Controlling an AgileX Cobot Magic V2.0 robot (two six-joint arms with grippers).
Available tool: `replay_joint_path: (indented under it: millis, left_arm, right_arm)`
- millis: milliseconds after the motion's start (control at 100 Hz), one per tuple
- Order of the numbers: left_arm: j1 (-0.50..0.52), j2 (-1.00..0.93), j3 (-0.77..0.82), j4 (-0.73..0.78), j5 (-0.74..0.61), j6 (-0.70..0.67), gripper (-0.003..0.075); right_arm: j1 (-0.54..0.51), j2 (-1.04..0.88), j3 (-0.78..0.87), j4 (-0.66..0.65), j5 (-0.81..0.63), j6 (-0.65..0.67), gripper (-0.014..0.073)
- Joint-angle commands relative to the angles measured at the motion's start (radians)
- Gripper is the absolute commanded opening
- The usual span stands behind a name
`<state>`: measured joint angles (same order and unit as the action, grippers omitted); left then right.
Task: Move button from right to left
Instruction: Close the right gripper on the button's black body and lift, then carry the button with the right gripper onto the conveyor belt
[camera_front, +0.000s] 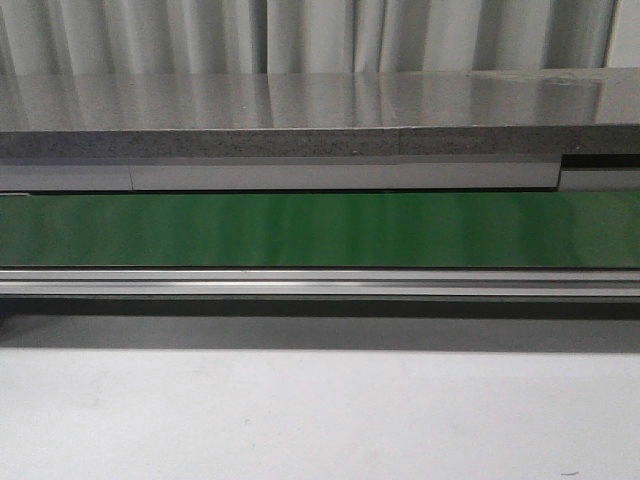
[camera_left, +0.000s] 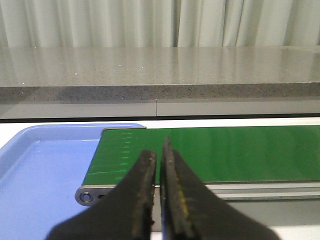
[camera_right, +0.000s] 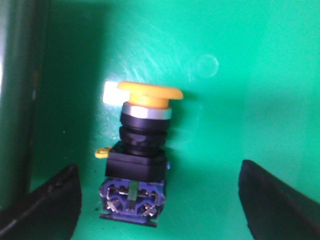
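Green belting ran across the front view beneath a grey counter; no arm or button appeared there. At the left wrist, the left gripper was closed on nothing, poised over the belt's end beside a blue tray. At the right wrist, the button lay on a green surface between the spread fingers of the right gripper, untouched. Judged step: pre-grasp. Next, descend and close squarely on the black body.
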<state>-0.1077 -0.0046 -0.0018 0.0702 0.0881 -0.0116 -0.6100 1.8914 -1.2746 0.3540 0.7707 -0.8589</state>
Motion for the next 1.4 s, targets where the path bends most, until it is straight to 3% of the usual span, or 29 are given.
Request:
replay_joint_path:
  millis: [0, 430, 650, 970, 1390]
  left_arm:
    - [-0.007, -0.035, 0.040, -0.010, -0.075, -0.009, 0.0005]
    - [-0.007, -0.035, 0.040, -0.010, -0.075, -0.009, 0.0005]
    - [-0.007, -0.035, 0.040, -0.010, -0.075, -0.009, 0.0005]
    - [-0.007, -0.035, 0.040, -0.010, -0.075, -0.009, 0.0005]
    - [-0.007, -0.035, 0.040, -0.010, -0.075, -0.009, 0.0005]
  right_arm:
    - [-0.001, -0.039, -0.030, 0.000, -0.027, -0.014, 0.0601]
    - [0.000, 0.033, -0.030, 0.000, -0.035, -0.014, 0.0589]
    - [0.000, 0.045, -0.030, 0.000, -0.041, -0.014, 0.0370]
    - [0.000, 0.041, -0.031, 0.012, -0.020, -0.014, 0.0188]
    - [0.011, -0.114, -0.054, 0.063, -0.005, 0.049, 0.0184]
